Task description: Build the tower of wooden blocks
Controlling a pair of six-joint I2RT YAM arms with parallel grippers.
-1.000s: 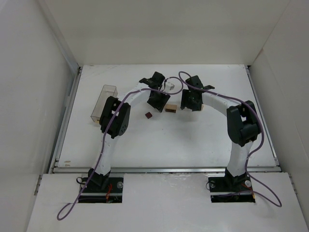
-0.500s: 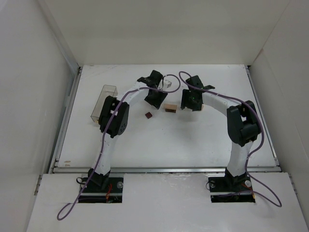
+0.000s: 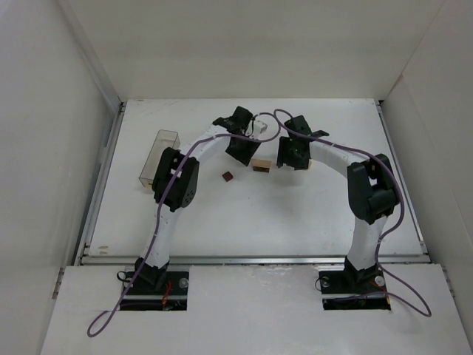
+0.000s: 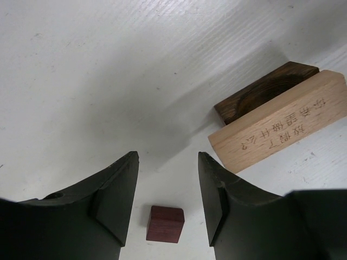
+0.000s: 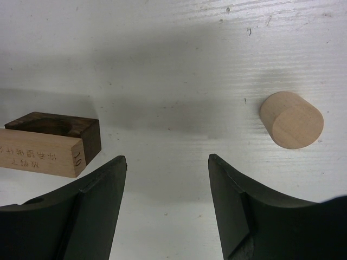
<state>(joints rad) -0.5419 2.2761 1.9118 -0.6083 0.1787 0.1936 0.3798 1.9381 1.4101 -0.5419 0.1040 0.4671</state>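
Note:
A tan slab point(image 3: 260, 165) with printed characters lies on top of a dark brown block point(image 4: 265, 92); both also show in the right wrist view, the slab point(image 5: 40, 157) on top of the block point(image 5: 59, 127). A small reddish-brown cube point(image 3: 228, 176) lies left of them. In the left wrist view this cube point(image 4: 165, 223) shows on the table between my open fingers, untouched. My left gripper point(image 3: 240, 151) point(image 4: 168, 157) is open and empty. My right gripper point(image 3: 290, 157) point(image 5: 167, 157) is open and empty, with the pale cylinder point(image 5: 291, 119) lying to its right.
A clear plastic box point(image 3: 159, 155) stands at the left of the white table, beside the left arm. White walls enclose the table at the back and on both sides. Purple cables loop over both arms.
My left gripper has drawn back a little from the tan slab, toward the far side. The slab, cube and right arm have not moved.

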